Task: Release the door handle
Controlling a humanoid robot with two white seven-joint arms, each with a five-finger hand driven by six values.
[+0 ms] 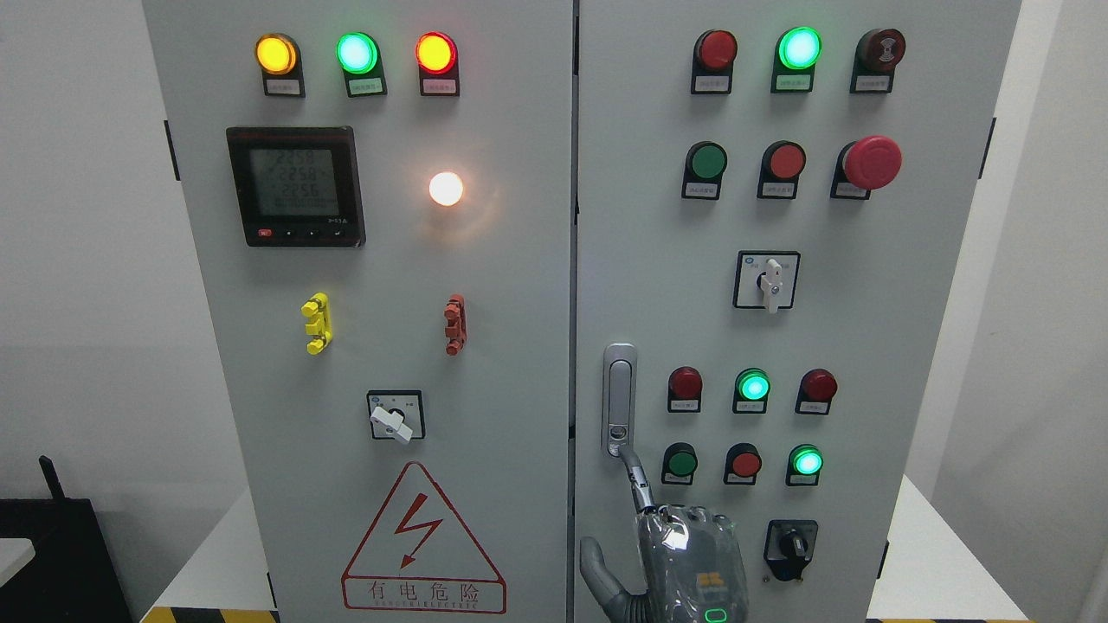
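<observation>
The silver door handle (619, 400) lies flush and upright on the left edge of the cabinet's right door (917, 346). My right hand (688, 562) rises from the bottom edge just below it, its back toward the camera. Its index finger (638, 480) is stretched up and left, and the tip touches the handle's lower end by the lock. The thumb (597, 571) sticks out to the left, and nothing is gripped. The other fingers are hidden behind the hand. The left arm is out of view.
Both grey cabinet doors look closed, with a dark seam (574, 346) between them. Push buttons and lamps (751, 387) sit just right of the handle, and a black rotary switch (789, 547) is beside my hand. The left door carries a meter (294, 186) and a warning triangle (422, 541).
</observation>
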